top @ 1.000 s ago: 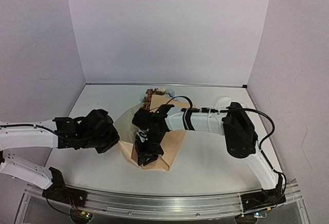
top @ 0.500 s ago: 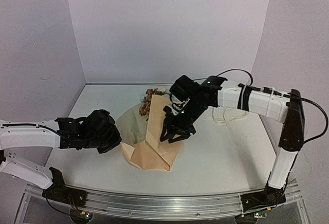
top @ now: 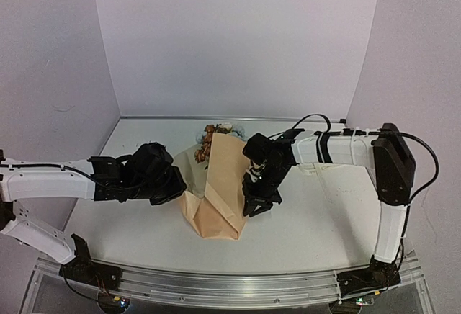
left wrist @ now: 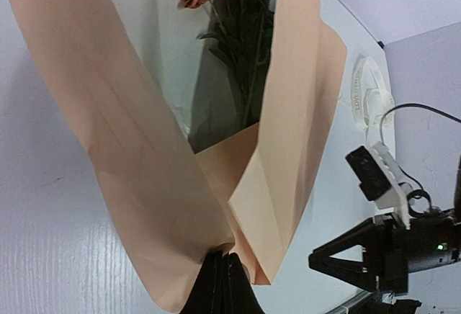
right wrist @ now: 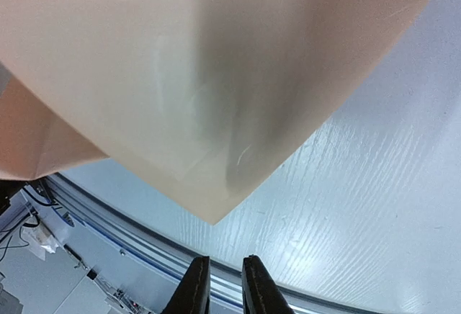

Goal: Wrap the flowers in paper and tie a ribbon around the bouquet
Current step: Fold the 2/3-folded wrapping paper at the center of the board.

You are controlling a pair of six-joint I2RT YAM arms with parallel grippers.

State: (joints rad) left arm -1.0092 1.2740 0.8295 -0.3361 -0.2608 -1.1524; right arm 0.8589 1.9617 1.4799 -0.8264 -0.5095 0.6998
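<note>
Pale lilac walls close in three sides of a white worktop (top: 310,220). Near its middle is a large sheet of tan kraft paper (top: 225,184). It is folded up into two long flaps that meet at the near end and spread apart toward the far wall. Between the flaps, on a pale grey-green sheet (top: 186,161), lies a small bunch of thin green-stemmed flowers (left wrist: 241,62). Their dusty-pink, brownish and pale-blue heads poke out at the far end.

The left arm's claw (top: 178,189) reaches in from the left and is clamped tight on the near left part of the paper. Its wrist view shows the dark fingertips (left wrist: 209,289) pressed together with the paper running into them.

The right arm's claw (top: 258,204) hangs just beside the right flap, jaws a narrow slit apart with nothing between them. From its own camera the paper's corner sits clear of the fingers.

A long cream-white ribbon with printed lettering (left wrist: 364,87) lies in loose loops on the worktop to the right of the paper, apart from it.
</note>
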